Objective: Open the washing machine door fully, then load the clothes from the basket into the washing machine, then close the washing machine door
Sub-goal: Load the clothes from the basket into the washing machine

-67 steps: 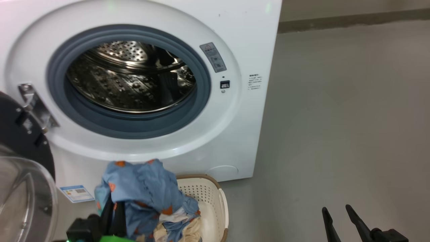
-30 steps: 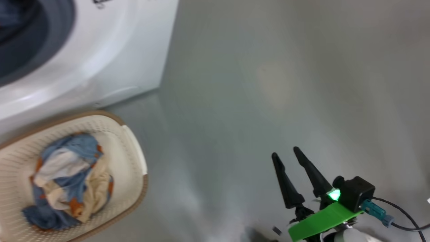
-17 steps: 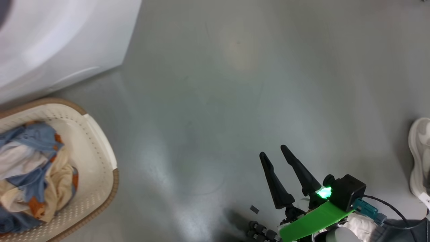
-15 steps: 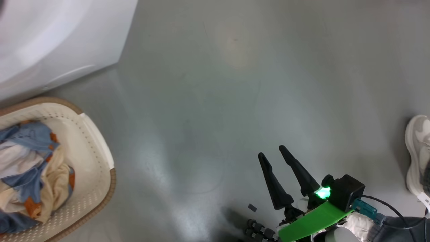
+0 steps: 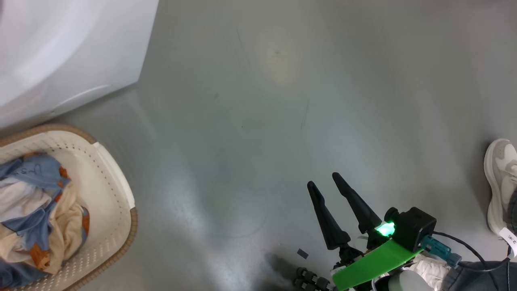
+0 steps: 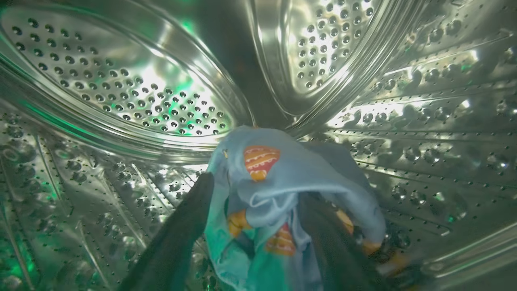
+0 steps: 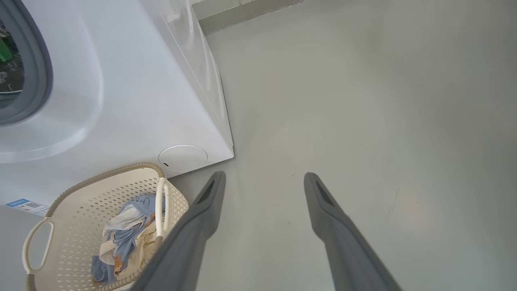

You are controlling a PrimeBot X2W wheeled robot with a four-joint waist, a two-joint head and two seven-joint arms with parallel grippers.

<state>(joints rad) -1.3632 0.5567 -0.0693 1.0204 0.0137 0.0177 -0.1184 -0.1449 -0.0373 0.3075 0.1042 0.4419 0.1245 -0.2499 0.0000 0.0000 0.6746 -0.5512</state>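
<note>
1. Inside, the left gripper (image 6: 257,188) is seen in the steel drum (image 6: 121,89) of the washing machine (image 5: 60,52), fingers spread, a blue garment (image 6: 282,169) draped between them.
2. The right gripper (image 5: 322,179) is held spread above the grey floor (image 5: 282,101).
3. Other clothes (image 5: 36,210) are seen heaped in the basket (image 5: 117,182) beside the machine.

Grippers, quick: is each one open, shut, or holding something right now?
Left gripper: jaws open inside the drum, a blue garment draped between them.
Right gripper: jaws open, empty, above the floor.
</note>
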